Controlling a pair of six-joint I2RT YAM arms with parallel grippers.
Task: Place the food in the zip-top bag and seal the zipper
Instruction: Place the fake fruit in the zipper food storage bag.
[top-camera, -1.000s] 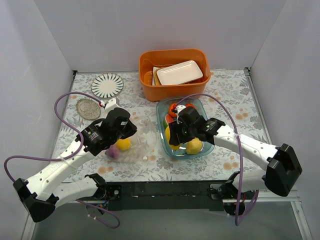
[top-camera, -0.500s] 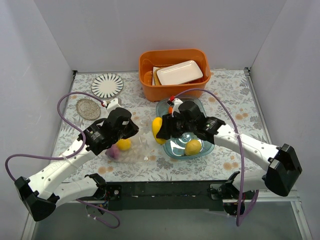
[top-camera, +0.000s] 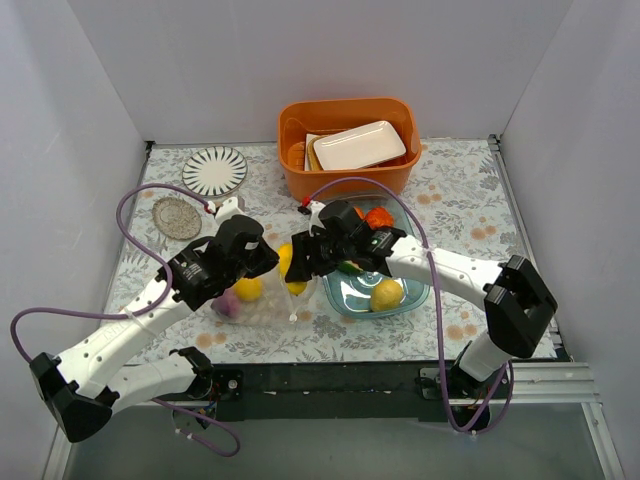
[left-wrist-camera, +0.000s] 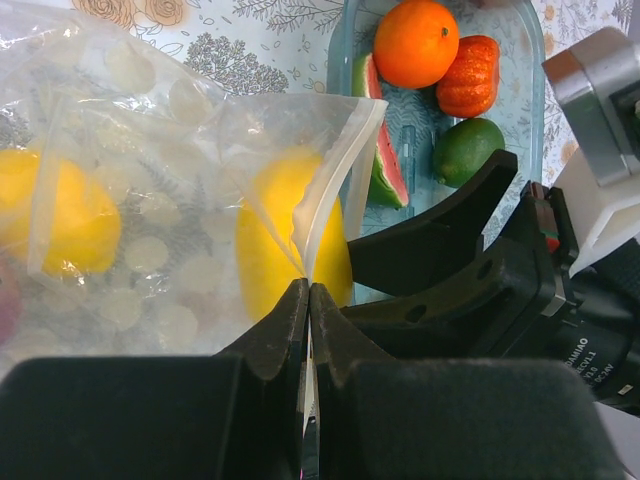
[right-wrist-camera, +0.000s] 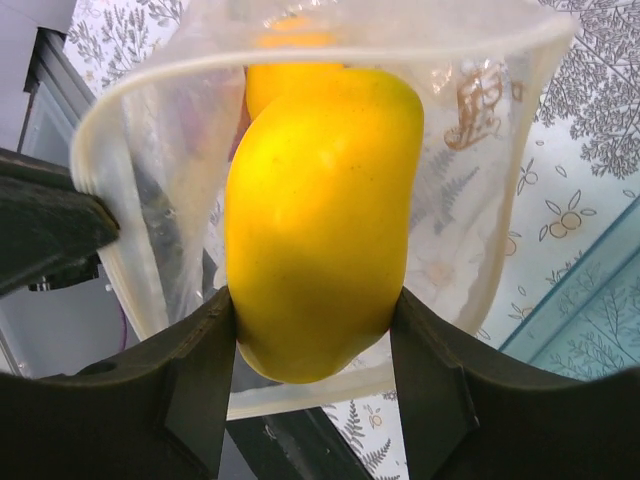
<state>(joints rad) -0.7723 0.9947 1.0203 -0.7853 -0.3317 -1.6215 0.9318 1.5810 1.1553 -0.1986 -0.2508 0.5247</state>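
Observation:
My left gripper (left-wrist-camera: 308, 292) is shut on the whitish zipper (left-wrist-camera: 331, 170) edge of the clear dotted zip-top bag (top-camera: 262, 300), holding its mouth up. My right gripper (right-wrist-camera: 315, 340) is shut on a yellow mango (right-wrist-camera: 315, 220), which sits in the bag's open mouth (right-wrist-camera: 300, 62). From above, the mango (top-camera: 290, 268) lies between both grippers. Inside the bag are a lemon (top-camera: 247, 289) and a purple onion (top-camera: 228, 305). The blue-tinted tray (top-camera: 415, 300) holds an orange (left-wrist-camera: 415, 42), a red fruit (left-wrist-camera: 468, 75), a green one (left-wrist-camera: 468, 150), a watermelon slice (left-wrist-camera: 385, 170) and a lemon (top-camera: 387, 294).
An orange bin (top-camera: 348, 170) with a white dish stands at the back centre. A striped plate (top-camera: 215, 170) and a small round coaster (top-camera: 176, 216) lie at the back left. White walls close in the table on three sides.
My right gripper has carried the mango left from the tray to the bag's mouth. The left gripper has kept its hold on the bag's edge.

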